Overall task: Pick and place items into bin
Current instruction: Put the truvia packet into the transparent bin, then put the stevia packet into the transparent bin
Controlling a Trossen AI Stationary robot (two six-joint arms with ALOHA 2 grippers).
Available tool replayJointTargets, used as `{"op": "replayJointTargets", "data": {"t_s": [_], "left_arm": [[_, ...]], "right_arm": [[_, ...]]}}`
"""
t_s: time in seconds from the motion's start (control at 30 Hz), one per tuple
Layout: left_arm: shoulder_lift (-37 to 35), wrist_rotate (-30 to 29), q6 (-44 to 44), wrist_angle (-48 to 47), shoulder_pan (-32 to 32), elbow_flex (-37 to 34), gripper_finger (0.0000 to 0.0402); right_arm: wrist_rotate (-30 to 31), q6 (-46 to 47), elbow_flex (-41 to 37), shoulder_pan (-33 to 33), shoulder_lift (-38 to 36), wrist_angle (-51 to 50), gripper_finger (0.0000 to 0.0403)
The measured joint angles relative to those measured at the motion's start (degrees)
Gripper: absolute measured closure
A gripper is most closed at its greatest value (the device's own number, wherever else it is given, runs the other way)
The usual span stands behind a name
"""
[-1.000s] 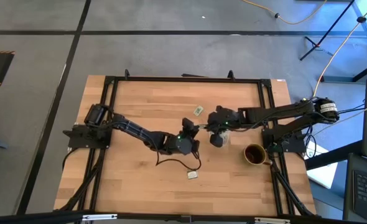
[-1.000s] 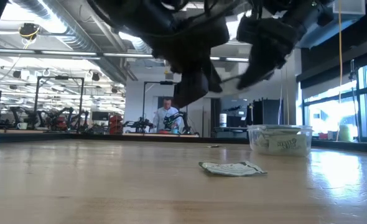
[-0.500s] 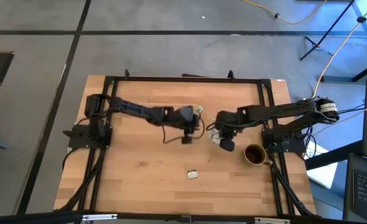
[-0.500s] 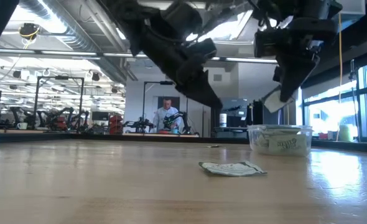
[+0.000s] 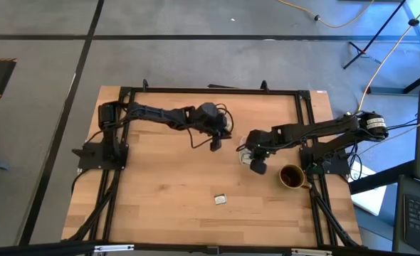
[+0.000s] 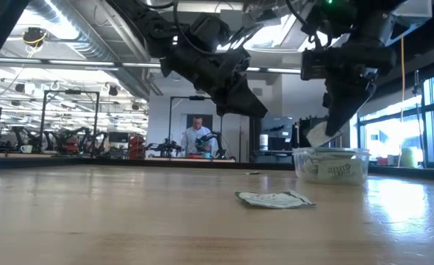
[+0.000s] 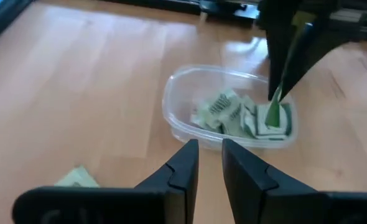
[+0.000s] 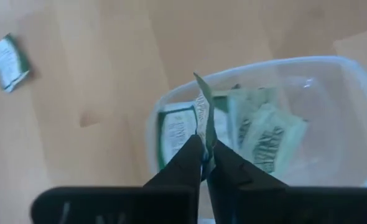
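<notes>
The bin (image 7: 185, 93) is a small clear tub with several green and white packets (image 7: 224, 112) lying in it; it also shows in the low view (image 6: 331, 163). My right gripper (image 8: 203, 152) hangs just above the bin, shut on one packet. My left gripper (image 7: 209, 149) hovers toward the table's far edge, pointing at the bin, its fingers a narrow gap apart and holding nothing. One loose packet (image 5: 220, 200) lies flat near the table's near edge, seen also in the low view (image 6: 274, 199). Another packet (image 7: 78, 177) lies by my left gripper. My right gripper pinches one packet by its edge (image 8: 203, 127) between the two fingertips, coming from above and pointing down. The packet stands on edge, sticks out past the fingertips and is lifted clear, its free end (image 7: 275, 113) just above the packets in the bin.
A dark brown mug (image 5: 290, 176) stands to the right of the bin, close to the right arm. Bare wooden tabletop (image 5: 160, 185) stretches across the left and near parts, bounded by a black frame (image 5: 210, 90).
My left gripper has drawn back from the middle of the table toward the far edge and turned to face the bin. My right gripper, keeping its packet, has come down over the bin.
</notes>
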Motion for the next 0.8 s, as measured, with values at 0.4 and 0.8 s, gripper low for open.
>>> {"op": "replayJointTargets", "data": {"t_s": [0.4, 0.8], "left_arm": [[2.0, -0.2, -1.9, 0.8, 3.6, 0.1, 0.0341], [3.0, -0.4, -0.1, 2.3, 3.7, 0.0, 0.0343]], "right_arm": [[3.3, 1.3, 0.0, 0.0, 0.0, -0.4, 0.0364], [18.8, 1.1, 0.0, 0.0, 0.0, -1.0, 0.0364]]}}
